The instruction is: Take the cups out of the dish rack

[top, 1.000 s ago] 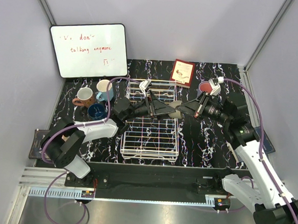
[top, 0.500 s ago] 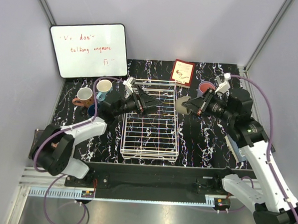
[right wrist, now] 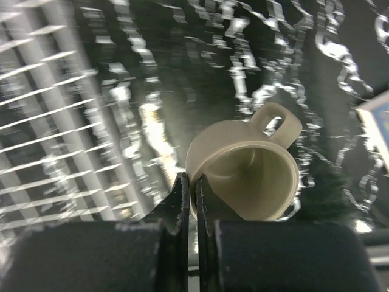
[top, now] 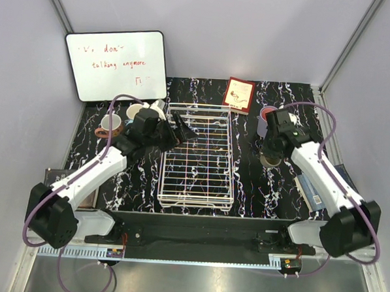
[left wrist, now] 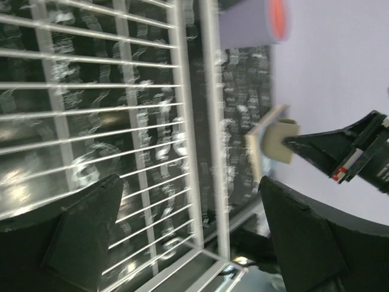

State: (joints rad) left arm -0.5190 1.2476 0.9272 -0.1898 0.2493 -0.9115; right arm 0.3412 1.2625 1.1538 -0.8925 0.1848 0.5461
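Far left, a black-framed whiteboard [top: 115, 64] with red scrawl leans against the wall. In front of it a salmon-terracotta mug [top: 109, 124] stands on the black marbled table [top: 258, 182]. The light blue mug [top: 134, 110] just beside it is half covered by the left arm, and whatever lies nearer under that arm is hidden. The left gripper [top: 181, 128] hangs over the far left corner of the white wire-grid dish rack [top: 196, 202], its 2 fingers [left wrist: 85, 225] spread wide and holding nothing. A red card [top: 239, 94] stands beyond the rack. Right of the rack, the lavender handleless tumbler [top: 267, 114] is partly blocked by the right arm. The right gripper [right wrist: 189, 182] points down, pinching the rim of the grey-beige mug [right wrist: 252, 173]; whether the mug touches the table is unclear. A blue-edged booklet [top: 308, 191] lies half hidden beside the arm.
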